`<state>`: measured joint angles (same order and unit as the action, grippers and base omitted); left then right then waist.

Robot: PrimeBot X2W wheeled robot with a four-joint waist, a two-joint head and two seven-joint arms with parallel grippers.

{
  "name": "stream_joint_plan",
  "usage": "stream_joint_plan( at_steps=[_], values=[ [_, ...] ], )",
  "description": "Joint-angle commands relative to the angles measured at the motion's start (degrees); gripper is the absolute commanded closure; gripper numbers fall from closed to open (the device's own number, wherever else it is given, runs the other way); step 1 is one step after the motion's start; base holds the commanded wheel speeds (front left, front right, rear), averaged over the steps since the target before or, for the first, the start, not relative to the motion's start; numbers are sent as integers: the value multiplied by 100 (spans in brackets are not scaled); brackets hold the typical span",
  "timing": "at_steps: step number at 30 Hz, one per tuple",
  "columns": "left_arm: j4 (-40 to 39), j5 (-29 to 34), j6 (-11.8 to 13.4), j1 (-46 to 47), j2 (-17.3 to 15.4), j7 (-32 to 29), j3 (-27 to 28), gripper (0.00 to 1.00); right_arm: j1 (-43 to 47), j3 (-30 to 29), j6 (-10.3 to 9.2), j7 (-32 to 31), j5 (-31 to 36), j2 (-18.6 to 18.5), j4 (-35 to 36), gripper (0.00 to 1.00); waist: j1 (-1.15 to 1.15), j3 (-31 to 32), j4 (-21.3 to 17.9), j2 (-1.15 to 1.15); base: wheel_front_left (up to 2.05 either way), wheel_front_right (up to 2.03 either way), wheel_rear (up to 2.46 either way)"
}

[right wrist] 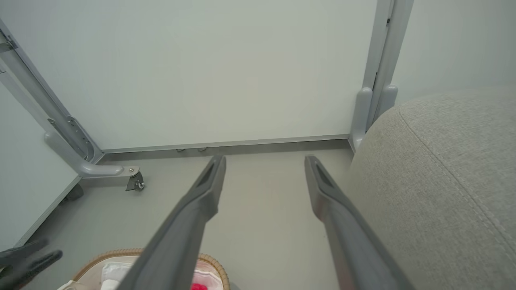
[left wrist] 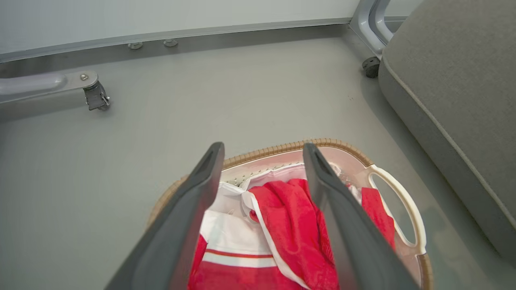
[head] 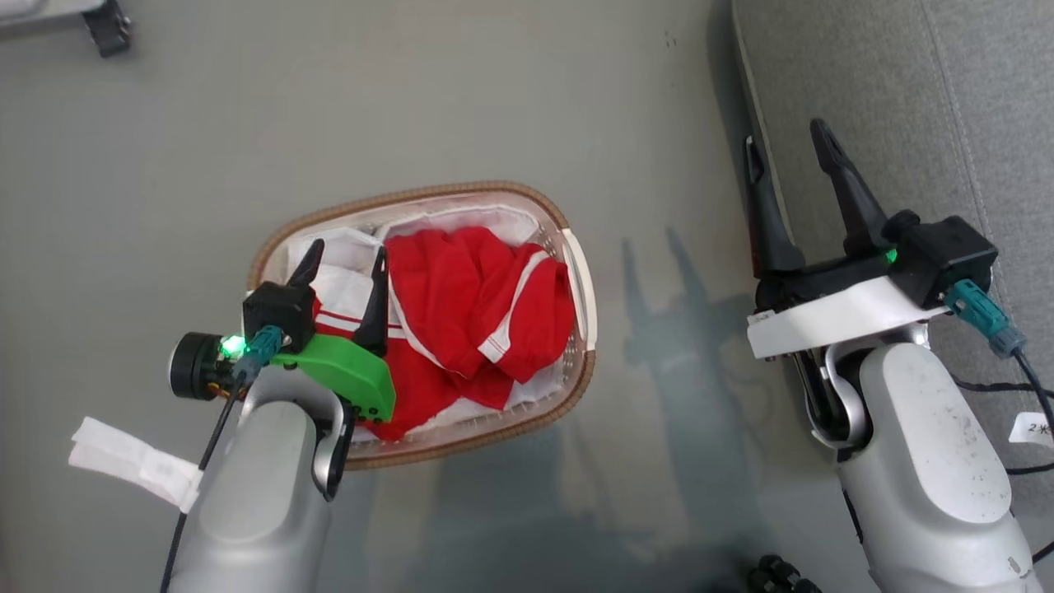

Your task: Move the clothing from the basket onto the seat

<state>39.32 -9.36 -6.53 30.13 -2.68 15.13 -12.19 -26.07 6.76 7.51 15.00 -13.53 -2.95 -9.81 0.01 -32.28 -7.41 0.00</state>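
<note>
Red clothing (head: 473, 305) with white stripes lies bunched in the oval white basket (head: 576, 263) with its brown woven rim, on the grey floor. My left gripper (head: 346, 255) hangs open over the basket's left half, above the clothing, holding nothing. Along its fingers in the left wrist view, the clothing (left wrist: 290, 225) and basket rim (left wrist: 338, 144) lie below the left gripper (left wrist: 262, 149). My right gripper (head: 786, 136) stands open and empty at the left edge of the grey seat (head: 906, 107). In the right wrist view the right gripper (right wrist: 264, 159) points over the floor, with the seat (right wrist: 443, 169) on the right.
A white panel on a grey frame with castor wheels (left wrist: 96, 98) stands beyond the basket. A white paper tag (head: 132, 461) hangs by my left forearm. Black cables (head: 1021, 387) run from my right wrist. The basket (right wrist: 209, 262) peeks in at the right wrist view's bottom.
</note>
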Motion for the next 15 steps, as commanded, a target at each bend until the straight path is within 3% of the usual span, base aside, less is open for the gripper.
stream_joint_plan(
  at_steps=[1, 15],
  values=[
    [147, 80, -26, 274, -63, 4, 18, 0, -148, 54, -5, 28, -96, -2, 81, 0, -1, -911, -598, 0, 0, 0, 0],
    [1733, 228, -81, 1395, -389, 4, -13, 0, -521, 498, -4, 27, -528, 0, 452, 0, -1, -1826, -1060, 0, 0, 0, 0]
  ],
)
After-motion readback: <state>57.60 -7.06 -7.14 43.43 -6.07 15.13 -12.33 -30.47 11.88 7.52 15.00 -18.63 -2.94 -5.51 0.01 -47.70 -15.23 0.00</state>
